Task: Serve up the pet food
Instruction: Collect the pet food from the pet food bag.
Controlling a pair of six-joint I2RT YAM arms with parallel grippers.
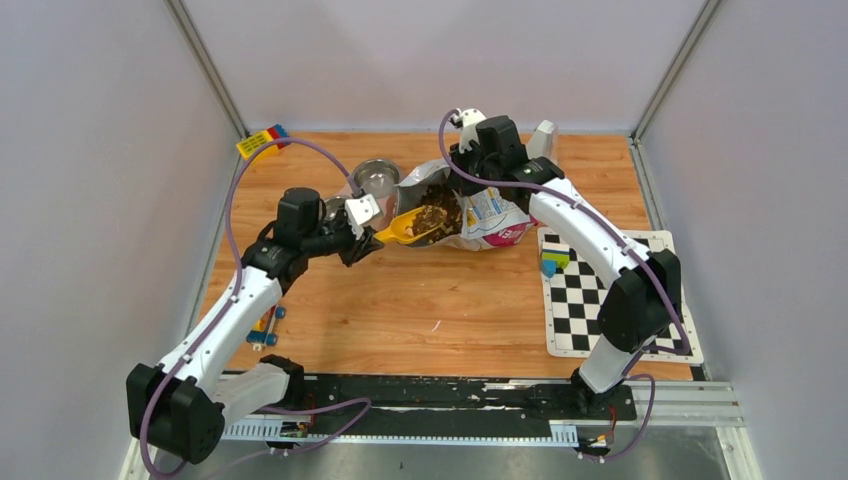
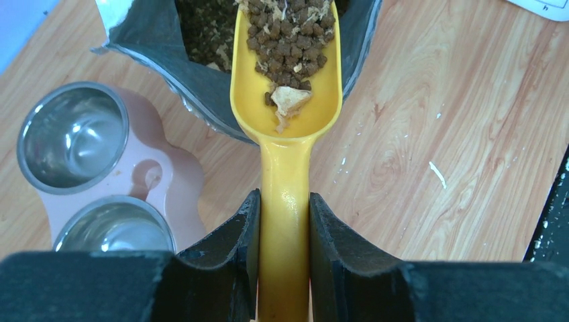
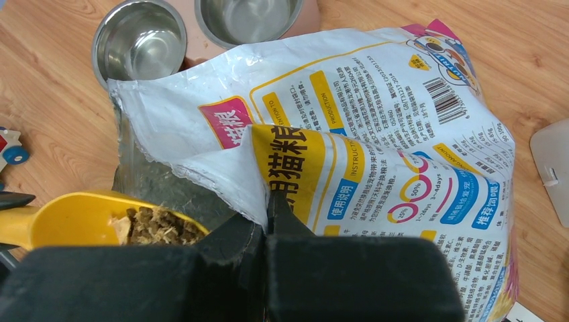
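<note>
Brown kibble, the pet food [image 2: 290,37], fills the bowl of a yellow scoop [image 2: 285,168] at the mouth of the open bag [image 2: 144,27]. My left gripper [image 2: 284,201] is shut on the scoop's handle. The same scoop [image 1: 412,228] lies at the bag's opening, with the pet food [image 1: 437,212] behind it. My right gripper [image 3: 272,201] is shut on the folded upper edge of the yellow-and-white bag [image 3: 376,121], holding its mouth open. The loaded scoop [image 3: 80,218] shows at lower left of the right wrist view.
A pink double bowl [image 2: 168,174] with two steel cups [image 2: 70,134] stands left of the scoop, also just left of the bag [image 1: 372,178]. Toy blocks [image 1: 262,142] lie at the far left corner, a small toy [image 1: 265,328] by my left arm, a checkerboard mat [image 1: 610,290] at right.
</note>
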